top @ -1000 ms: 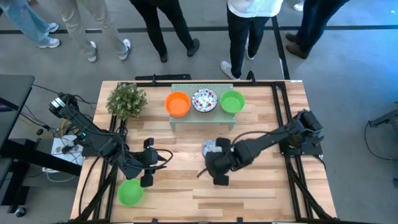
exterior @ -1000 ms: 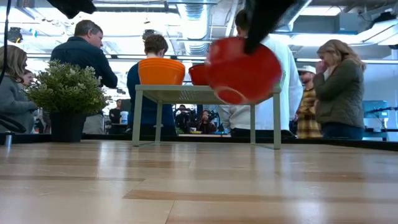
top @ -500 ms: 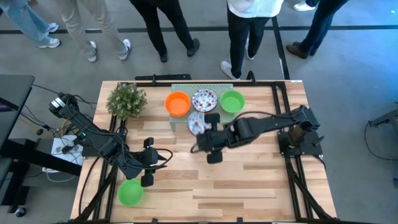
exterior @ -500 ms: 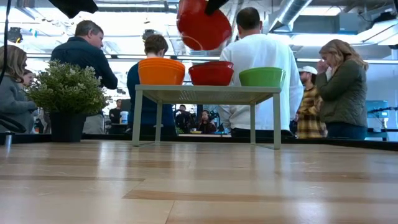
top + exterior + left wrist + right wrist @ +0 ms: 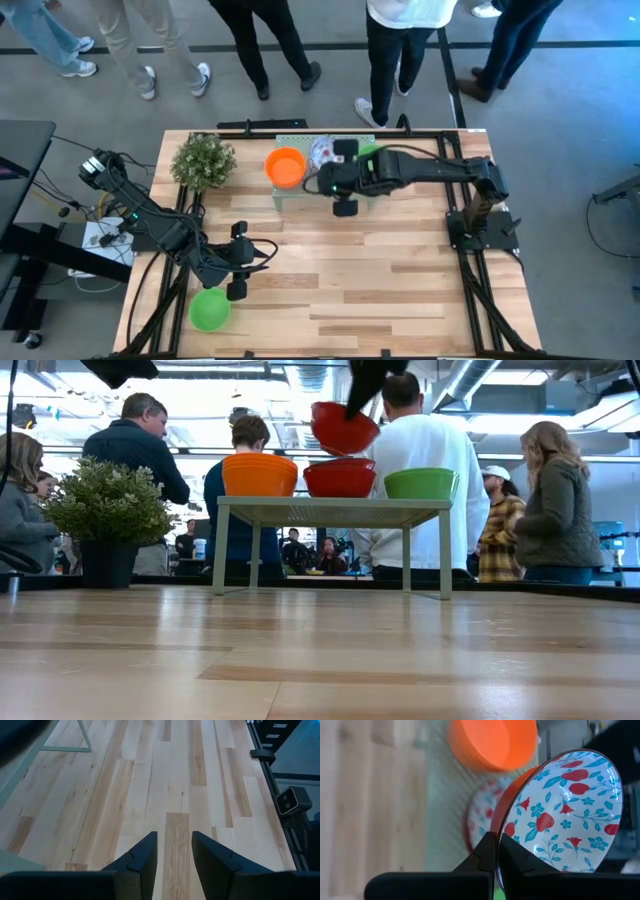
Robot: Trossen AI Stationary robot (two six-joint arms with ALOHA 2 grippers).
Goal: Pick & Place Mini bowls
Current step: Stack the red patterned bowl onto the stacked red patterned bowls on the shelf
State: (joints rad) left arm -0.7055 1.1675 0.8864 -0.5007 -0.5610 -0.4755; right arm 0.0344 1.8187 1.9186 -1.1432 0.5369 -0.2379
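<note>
My right gripper [image 5: 496,851] is shut on a mini bowl [image 5: 560,815], white with red and blue flowers inside and red outside [image 5: 344,428]. It hangs over the pale green rack [image 5: 330,510], just above the floral bowl [image 5: 340,478] that sits between an orange bowl [image 5: 286,167] and a green bowl [image 5: 421,483]. Another green bowl [image 5: 209,310] rests on the table near the near-left corner. My left gripper [image 5: 174,850] is open, hovering over bare wood just beyond that green bowl. My right gripper pinches the floral bowl by its rim [image 5: 496,827], one finger [image 5: 485,854] on the red outside and one [image 5: 509,857] on the patterned inside. The bowl is lifted clear and tilted, hanging over the floral bowl on the rack.
A bushy potted plant [image 5: 203,158] stands at the far left of the table beside the rack. Several people stand beyond the far edge. Bare wood [image 5: 400,270] stretches across the middle and near right of the table. Black frame rails [image 5: 470,250] run along the right side.
My right gripper has carried the floral bowl from the middle of the table up and toward the far edge, over the rack. The bowl now hangs above the middle bowl there, still tilted. The left arm has kept still.
</note>
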